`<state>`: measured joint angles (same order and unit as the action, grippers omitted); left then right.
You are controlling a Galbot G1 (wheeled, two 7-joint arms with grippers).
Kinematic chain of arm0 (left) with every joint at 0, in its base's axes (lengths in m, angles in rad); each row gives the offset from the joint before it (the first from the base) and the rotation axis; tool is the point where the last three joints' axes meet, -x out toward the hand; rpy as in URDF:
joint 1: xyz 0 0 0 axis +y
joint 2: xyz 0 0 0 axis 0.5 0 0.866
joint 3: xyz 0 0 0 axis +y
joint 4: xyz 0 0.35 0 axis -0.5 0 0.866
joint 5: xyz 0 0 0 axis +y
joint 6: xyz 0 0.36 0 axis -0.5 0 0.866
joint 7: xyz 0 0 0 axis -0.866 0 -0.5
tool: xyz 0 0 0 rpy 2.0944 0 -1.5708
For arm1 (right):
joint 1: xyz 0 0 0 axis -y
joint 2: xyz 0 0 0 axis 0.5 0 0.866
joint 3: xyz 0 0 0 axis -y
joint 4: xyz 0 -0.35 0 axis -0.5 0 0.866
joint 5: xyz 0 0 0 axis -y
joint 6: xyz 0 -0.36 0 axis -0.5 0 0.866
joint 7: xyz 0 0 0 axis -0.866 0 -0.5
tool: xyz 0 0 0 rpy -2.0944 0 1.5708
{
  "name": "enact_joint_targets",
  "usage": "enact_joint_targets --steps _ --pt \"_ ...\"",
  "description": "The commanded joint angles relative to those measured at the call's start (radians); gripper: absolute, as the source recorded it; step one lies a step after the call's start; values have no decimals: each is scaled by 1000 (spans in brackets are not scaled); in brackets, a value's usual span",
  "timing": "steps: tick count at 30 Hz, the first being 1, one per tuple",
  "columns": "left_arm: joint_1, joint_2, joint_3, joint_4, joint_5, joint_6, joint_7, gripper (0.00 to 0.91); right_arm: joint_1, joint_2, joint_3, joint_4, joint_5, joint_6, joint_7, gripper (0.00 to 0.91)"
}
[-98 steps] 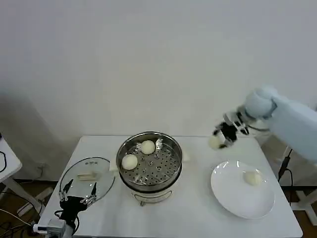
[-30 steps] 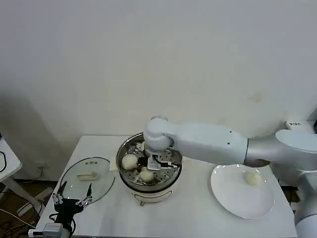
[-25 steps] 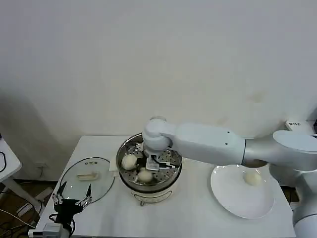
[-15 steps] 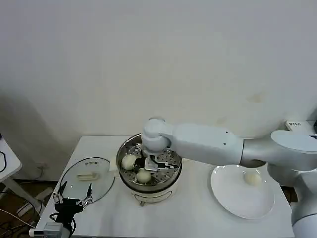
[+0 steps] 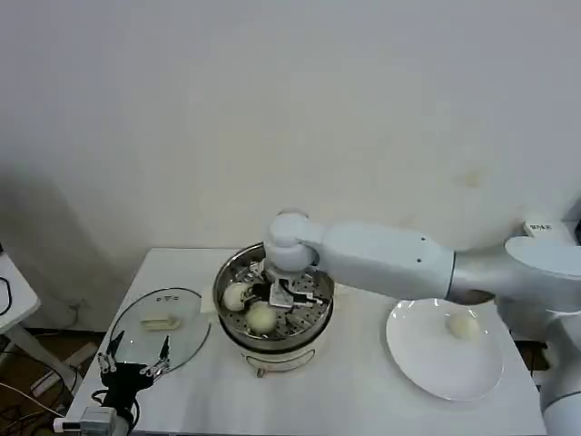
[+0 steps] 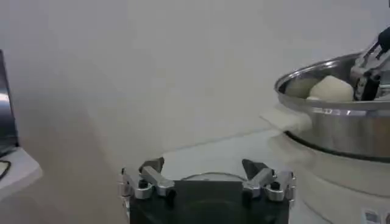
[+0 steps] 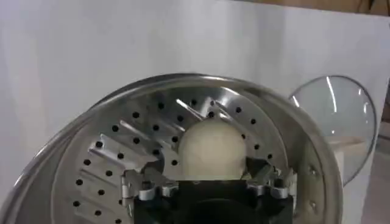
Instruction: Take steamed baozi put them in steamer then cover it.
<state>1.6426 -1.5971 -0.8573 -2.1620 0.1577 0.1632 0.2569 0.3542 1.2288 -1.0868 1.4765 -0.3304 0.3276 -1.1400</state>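
Note:
The steamer (image 5: 320,313) stands mid-table, shiny steel on a cream base. On its perforated tray lie three baozi, one at the left (image 5: 238,294), one at the front and one at the back, hidden by my right arm. My right gripper (image 5: 276,294) hangs inside the steamer just behind the front baozi (image 7: 212,146), open, a finger on each side of it and a gap on one side. A fourth baozi (image 5: 463,325) rests on the white plate (image 5: 427,368). The glass cover (image 5: 145,338) lies flat at the left. My left gripper (image 5: 132,367) is parked open at the cover's near edge.
The plate takes up the table's right side. A second small table (image 5: 14,291) stands off to the left. From the left wrist, the steamer (image 6: 341,125) shows with my right gripper (image 6: 370,68) in it. From the right wrist, the cover (image 7: 341,119) shows beyond the steamer rim (image 7: 55,152).
My right arm swung over from the plate side, carrying a baozi into the steamer. That baozi now lies at the front of the tray and the gripper has lifted slightly. The left arm barely moved.

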Motion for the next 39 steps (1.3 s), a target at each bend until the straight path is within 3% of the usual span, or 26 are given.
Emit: enact_joint_targets --steps 1,8,13,16,19,23,25,30,34,39 --pt "-2 2 7 -1 1 2 3 907 53 -77 46 10 21 -28 7 907" --pt "2 13 16 -4 -1 2 5 907 91 -207 67 44 59 -70 21 907" --pt "-5 27 14 -18 -18 7 12 907 130 -370 75 118 163 -238 61 907" --pt "-10 34 18 -26 -29 10 14 907 147 -451 67 151 269 -315 61 907" --pt "-6 33 23 -27 -23 9 4 907 162 -597 57 181 405 -401 61 907" --pt "-3 44 32 -30 -25 8 6 907 143 -755 74 175 458 -479 43 907" --pt "-8 47 35 -25 -26 9 8 907 126 -799 70 173 441 -537 0 907" --pt "-8 51 45 -13 -28 7 7 907 75 -848 53 124 374 -578 -48 907" --pt "-4 54 44 -4 -29 4 5 907 0 -849 74 51 285 -543 -81 907" --pt "-1 58 40 -2 -27 4 4 907 -244 -808 294 -52 179 -481 -122 907"
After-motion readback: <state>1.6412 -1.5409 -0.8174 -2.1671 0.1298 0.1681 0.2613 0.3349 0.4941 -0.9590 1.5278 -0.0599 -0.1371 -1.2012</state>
